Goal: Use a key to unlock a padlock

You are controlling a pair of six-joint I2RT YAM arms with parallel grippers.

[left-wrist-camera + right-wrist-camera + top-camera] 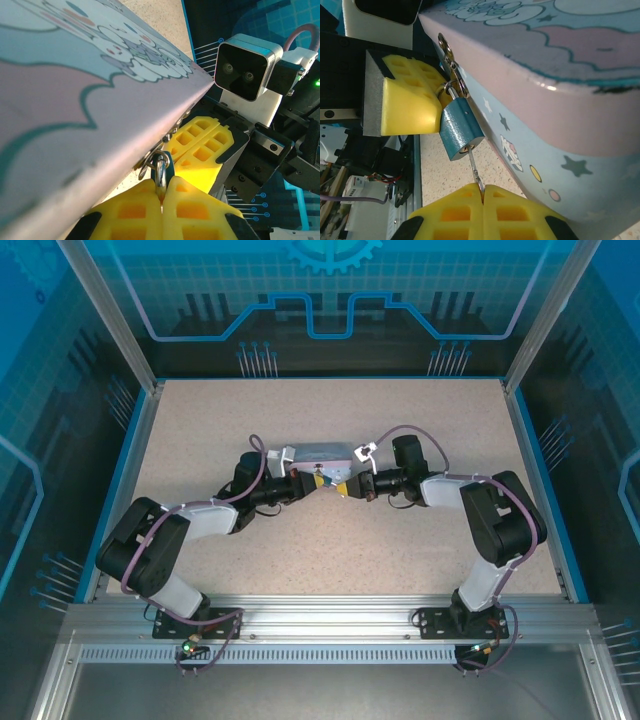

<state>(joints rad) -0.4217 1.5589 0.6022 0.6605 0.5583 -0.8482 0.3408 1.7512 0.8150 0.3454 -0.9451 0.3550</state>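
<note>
Padlock [461, 127], teal-bodied, hangs from the hasp [447, 55] on the near edge of the tin [560, 100], mid-table. Left gripper [161, 192] is clenched on its shackle. Right gripper [483, 192] pinches the key [475, 170], whose tip sits in the keyhole. Bare table [330, 560] lies open around tin and arms.

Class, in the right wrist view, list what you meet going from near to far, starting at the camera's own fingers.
right arm's fingers → key → padlock → hasp of the tin
</note>
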